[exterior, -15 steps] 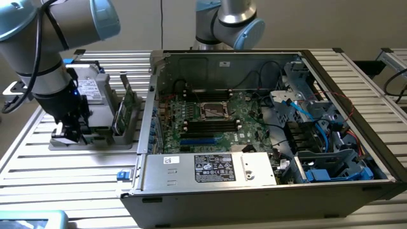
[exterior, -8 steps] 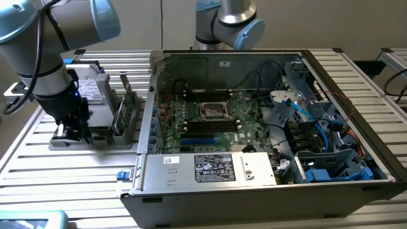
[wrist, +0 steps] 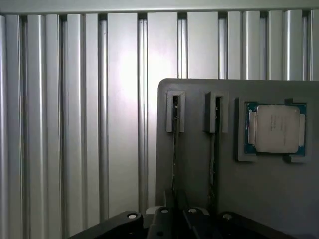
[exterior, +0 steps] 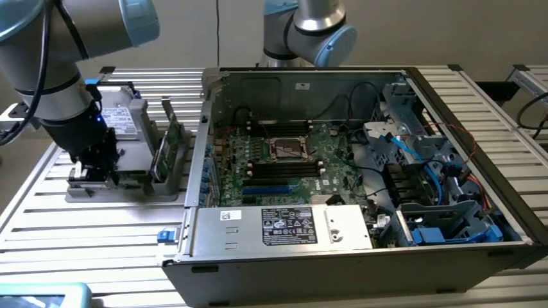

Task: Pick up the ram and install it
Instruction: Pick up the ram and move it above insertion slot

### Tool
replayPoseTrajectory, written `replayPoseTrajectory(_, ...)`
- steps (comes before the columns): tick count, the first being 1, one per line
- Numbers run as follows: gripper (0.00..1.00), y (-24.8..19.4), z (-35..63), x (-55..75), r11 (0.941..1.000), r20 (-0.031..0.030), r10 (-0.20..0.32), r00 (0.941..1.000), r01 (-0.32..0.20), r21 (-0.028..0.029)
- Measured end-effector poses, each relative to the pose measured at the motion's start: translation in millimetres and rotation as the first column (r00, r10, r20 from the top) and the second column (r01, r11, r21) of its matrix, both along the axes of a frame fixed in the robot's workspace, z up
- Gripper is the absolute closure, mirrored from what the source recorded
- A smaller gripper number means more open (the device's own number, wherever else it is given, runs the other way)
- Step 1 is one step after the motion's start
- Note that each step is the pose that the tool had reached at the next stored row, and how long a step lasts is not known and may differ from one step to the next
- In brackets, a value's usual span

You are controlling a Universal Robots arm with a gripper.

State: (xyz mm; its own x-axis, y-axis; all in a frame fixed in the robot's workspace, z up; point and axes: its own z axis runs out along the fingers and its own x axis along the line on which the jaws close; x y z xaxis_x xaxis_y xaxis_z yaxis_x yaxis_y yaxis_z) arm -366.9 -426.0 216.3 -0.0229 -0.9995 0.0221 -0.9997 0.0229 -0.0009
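Note:
The ram (wrist: 175,144) stands on edge in a slot of the grey holder (wrist: 279,199), seen as a thin dark line with a green rim. My gripper (wrist: 177,217) sits right over it, one dark finger close on each side of its top edge, shut on it while it stays in the slot. A second strip (wrist: 215,144) stands in the neighbouring slot. In the exterior view my gripper (exterior: 90,174) is down at the holder's (exterior: 128,191) end on the exterior view's left, covering the ram.
A processor chip (wrist: 275,128) lies in a pocket of the holder. Taller green cards (exterior: 164,151) stand upright between the gripper and the open computer case (exterior: 342,263). Its motherboard (exterior: 283,160) shows black slots (exterior: 283,169) and blue slots (exterior: 269,189). Everything rests on a slatted aluminium table (exterior: 102,231).

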Motion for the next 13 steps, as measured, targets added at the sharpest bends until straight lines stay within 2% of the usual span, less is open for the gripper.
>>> replayPoseTrajectory(13,0.87,0.0,59.1,0.0,1.0,0.0015,0.003,1.0,-0.003,-0.0001)
